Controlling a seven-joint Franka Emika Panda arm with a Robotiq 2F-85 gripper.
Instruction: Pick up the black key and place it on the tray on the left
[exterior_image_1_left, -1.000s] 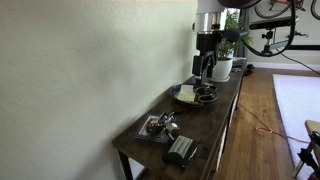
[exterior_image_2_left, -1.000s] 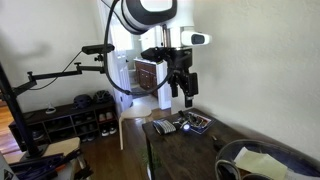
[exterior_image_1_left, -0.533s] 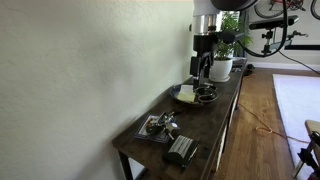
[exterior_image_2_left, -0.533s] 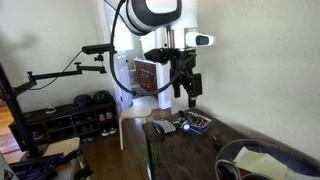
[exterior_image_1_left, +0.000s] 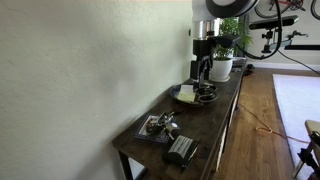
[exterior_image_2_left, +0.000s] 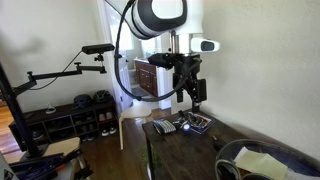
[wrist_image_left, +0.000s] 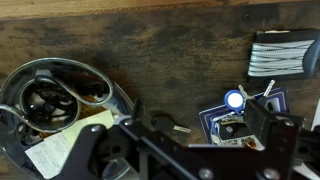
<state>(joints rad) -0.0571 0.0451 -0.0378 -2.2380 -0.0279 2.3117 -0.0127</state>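
In the wrist view the black key (wrist_image_left: 165, 124) lies flat on the dark wooden table, its metal blade pointing towards the tray (wrist_image_left: 207, 121). The tray is flat, dark blue and low-rimmed. It holds a bunch of metal keys and a round blue-and-white tag (wrist_image_left: 234, 99). My gripper (wrist_image_left: 185, 150) is open and empty, hovering high above the key and the tray's edge. In both exterior views the gripper (exterior_image_1_left: 203, 70) (exterior_image_2_left: 190, 96) hangs well above the table. The tray also shows in both exterior views (exterior_image_1_left: 150, 131) (exterior_image_2_left: 201, 128). The key is too small to make out there.
A round dark dish (wrist_image_left: 115, 92) with small items and a pale card sits beside the key, and shows in an exterior view (exterior_image_1_left: 184, 97). A black ridged box (wrist_image_left: 280, 52) lies beyond the tray. A white plant pot (exterior_image_1_left: 222, 68) stands at the table's far end. The wall runs along one side.
The arm has shifted a little sideways above the table, towards the wall, and the wrist has turned slightly. The gripper stays open and empty. Nothing on the table has moved.
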